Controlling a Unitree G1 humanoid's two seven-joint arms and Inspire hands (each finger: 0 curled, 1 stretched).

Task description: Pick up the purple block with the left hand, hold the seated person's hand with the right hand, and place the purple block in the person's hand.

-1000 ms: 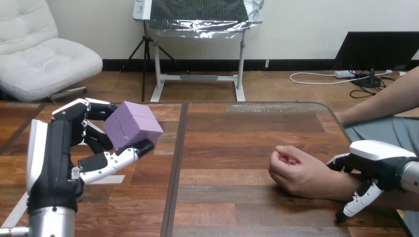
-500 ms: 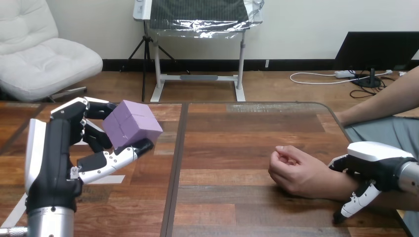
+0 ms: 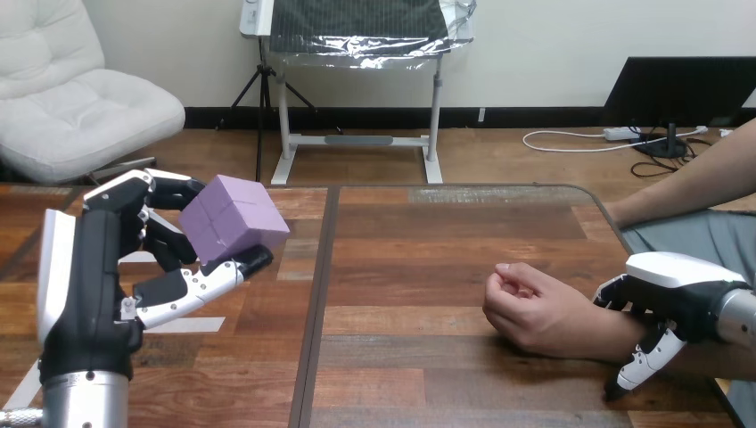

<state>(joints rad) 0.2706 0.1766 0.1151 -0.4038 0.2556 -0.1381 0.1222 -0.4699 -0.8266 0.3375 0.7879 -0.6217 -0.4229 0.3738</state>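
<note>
A purple block is held above the left part of the table, tilted on one corner. My left hand is shut on it, with the fingers over its far side and the thumb under its lower edge. The person's hand rests on the table at the right as a loose fist, knuckles toward me. My right hand sits over the person's wrist, fingers curled across the top and thumb reaching down on the near side.
The wooden table has a dark seam running front to back between the two hands. White tape strips lie on the boards under my left hand. The person's forearm comes in from the right edge.
My left hand has drifted a little to the left and up with the purple block. My right hand and the person's hand have stayed where they were.
</note>
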